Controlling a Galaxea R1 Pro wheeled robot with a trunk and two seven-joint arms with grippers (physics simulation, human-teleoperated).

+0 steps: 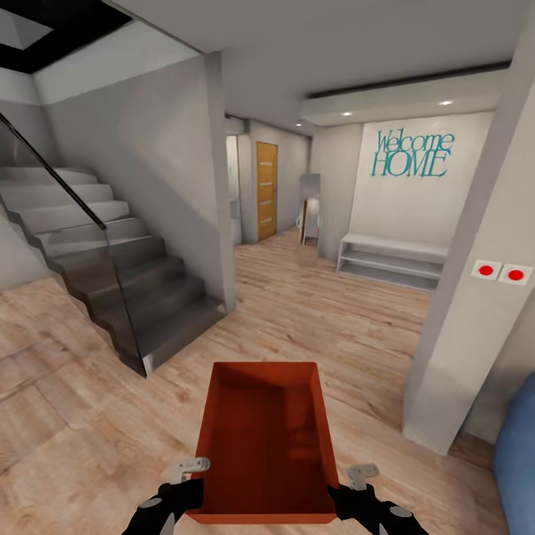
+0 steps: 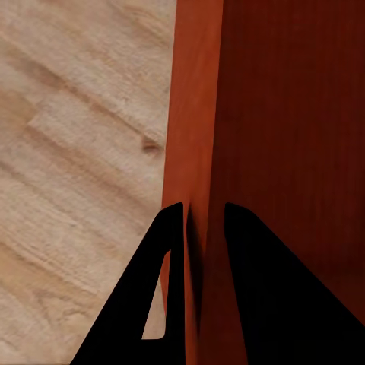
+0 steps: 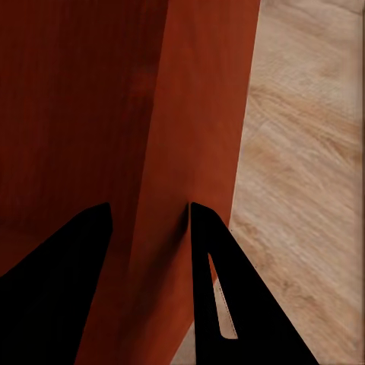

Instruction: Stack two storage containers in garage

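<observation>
Box (image 1: pixel 264 438) rides between my hands; left gripper (image 2: pixel 204 228) and right gripper (image 3: pixel 150 220) each pinch a side wall tight; I should roll slowly toward the wooden door (image 1: pixel 267 190), keeping it level.

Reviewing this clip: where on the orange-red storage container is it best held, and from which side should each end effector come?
By its two long side walls near the robot's end, one arm per side. The storage container is open-topped with thin upright walls, so each wall fits between fingers. The left end effector and right end effector each straddle a wall, one finger inside and one outside, which looks like a balanced two-handed hold.
</observation>
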